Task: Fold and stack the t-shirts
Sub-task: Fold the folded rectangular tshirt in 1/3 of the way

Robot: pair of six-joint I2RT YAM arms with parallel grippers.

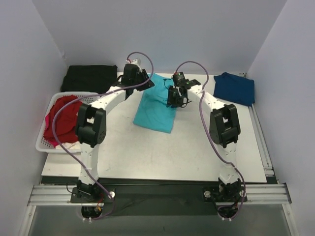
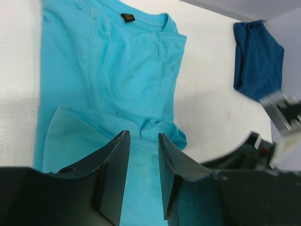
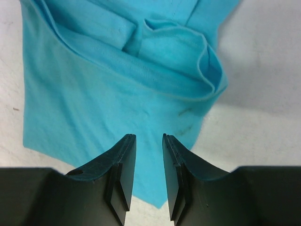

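Note:
The turquoise t-shirt [image 1: 155, 112] lies partly folded at the table's middle back, its sides turned in. From the left wrist I see its collar and label end [image 2: 113, 70]; from the right wrist its folded sleeve and hem corner [image 3: 108, 89]. My left gripper [image 1: 142, 81] hovers over the shirt's far left end, open, with nothing between the fingers [image 2: 143, 139]. Above the shirt's right edge my right gripper [image 1: 175, 98] is also open and empty [image 3: 149, 139]. A folded navy t-shirt [image 1: 235, 87] [image 2: 258, 56] lies at the back right. The red t-shirt [image 1: 61, 120] is heaped in the basket.
A white slatted basket [image 1: 42, 142] sits on the table at its left edge. A black cloth [image 1: 91, 77] lies at the back left. The white tabletop [image 1: 197, 147] stretches bare in front of the turquoise shirt. Grey walls close in on three sides.

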